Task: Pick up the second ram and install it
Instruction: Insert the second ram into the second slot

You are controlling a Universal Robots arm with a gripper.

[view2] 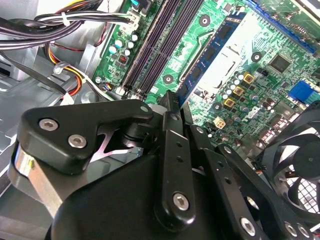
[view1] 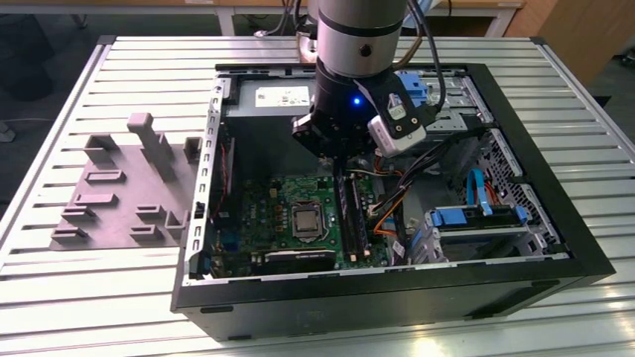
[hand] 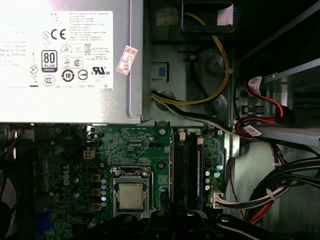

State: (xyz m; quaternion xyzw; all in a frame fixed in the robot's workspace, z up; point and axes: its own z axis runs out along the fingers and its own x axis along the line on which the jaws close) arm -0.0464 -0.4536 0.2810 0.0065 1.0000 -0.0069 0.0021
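In the second wrist view my gripper is shut on the second ram, a blue-green stick with black chips. The stick juts out from the fingertips over the green motherboard. It hangs close beside the long black sockets, towards the processor socket side. In the exterior view the gripper reaches down inside the open computer case, above the motherboard and its sockets. The first wrist view looks straight down on the sockets and the processor socket.
The grey power supply fills the case's far end. Cable bundles run beside the sockets. Blue drive bays stand at the exterior view's right. A fan sits near the board's edge. The grey moulded holder block lies on the slatted table outside the case.
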